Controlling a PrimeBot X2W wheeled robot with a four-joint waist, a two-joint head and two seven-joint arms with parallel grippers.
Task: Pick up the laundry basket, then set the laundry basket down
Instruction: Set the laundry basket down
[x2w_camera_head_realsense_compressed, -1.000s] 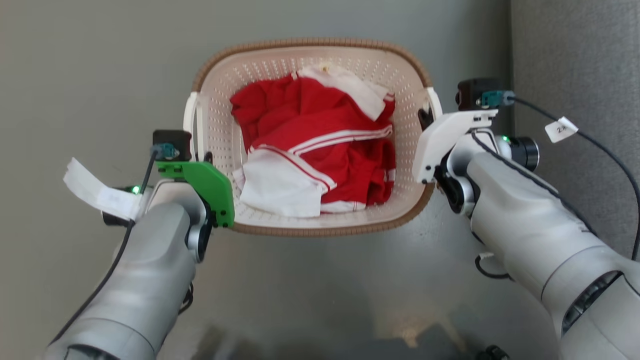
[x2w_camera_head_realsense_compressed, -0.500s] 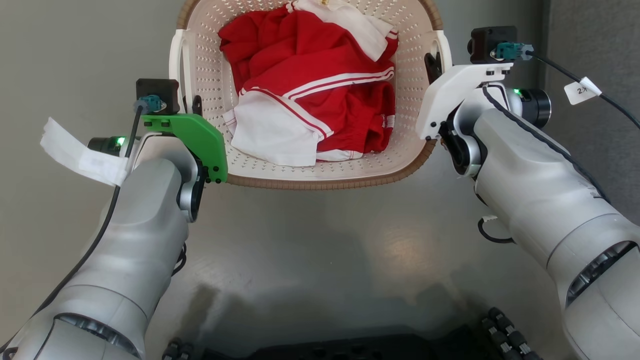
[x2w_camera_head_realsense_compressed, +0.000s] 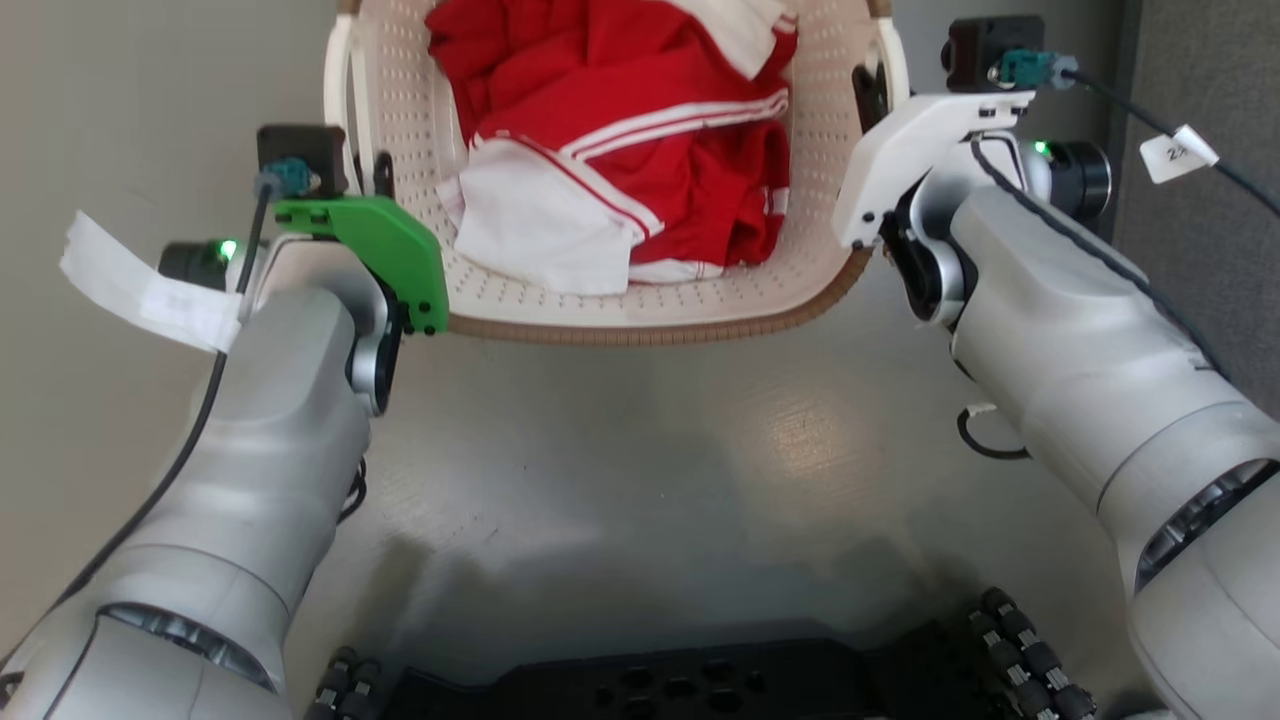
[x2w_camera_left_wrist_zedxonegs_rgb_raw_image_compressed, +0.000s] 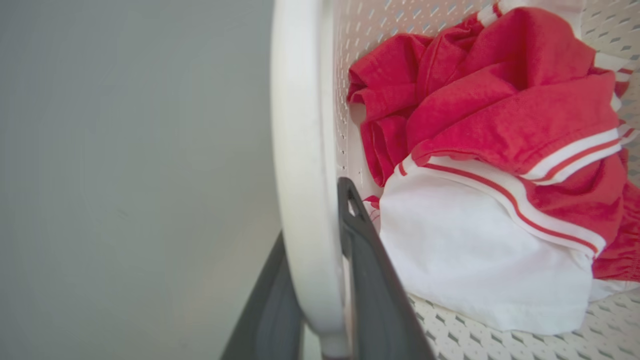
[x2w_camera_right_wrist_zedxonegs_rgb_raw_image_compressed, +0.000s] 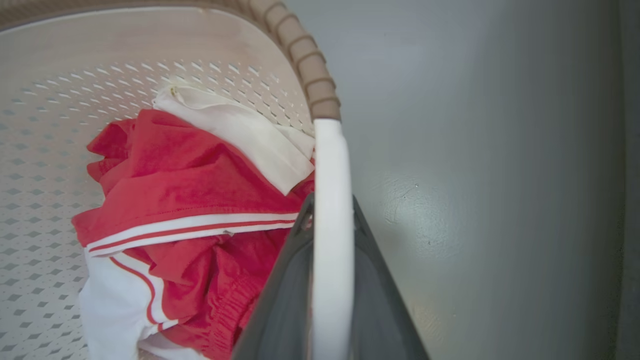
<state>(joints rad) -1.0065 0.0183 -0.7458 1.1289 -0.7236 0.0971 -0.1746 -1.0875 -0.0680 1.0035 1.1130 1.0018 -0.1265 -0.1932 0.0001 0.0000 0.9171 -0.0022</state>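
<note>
Jaws of L gripper (x2w_camera_left_wrist_zedxonegs_rgb_raw_image_compressed: 317, 220) were clamped on the basket's (x2w_camera_head_realsense_compressed: 650, 325) L handle (x2w_camera_left_wrist_zedxonegs_rgb_raw_image_compressed: 300, 150). One dark finger sat outside the white loop and the other inside, next to the perforated wall, both touching it w/ no gap seen. R gripper (x2w_camera_right_wrist_zedxonegs_rgb_raw_image_compressed: 330, 205) had the R handle (x2w_camera_right_wrist_zedxonegs_rgb_raw_image_compressed: 332, 150) the same way, pinched between its two fingers.

In head view the basket sat at 12 o'clock, its far part cut off by the top edge and its brown near rim turned toward the robot. L gripper (x2w_camera_head_realsense_compressed: 381, 178) was at approx. 10 o'clock on the basket's L side. R gripper (x2w_camera_head_realsense_compressed: 868, 95) was at approx. 1 o'clock on its R side.

Clothes (x2w_camera_head_realsense_compressed: 640, 150), red w/ white stripes plus a white part, lay bunched inside, resting on the bottom and up against the walls. Grey floor (x2w_camera_head_realsense_compressed: 640, 450) spread below the basket, w/ a glossy patch near centre. Robot's dark base (x2w_camera_head_realsense_compressed: 700, 690) showed at 6 o'clock. A darker grey panel (x2w_camera_head_realsense_compressed: 1200, 60) stood at 2 o'clock, past the R arm.

Couldn't tell if the basket was off the floor.
</note>
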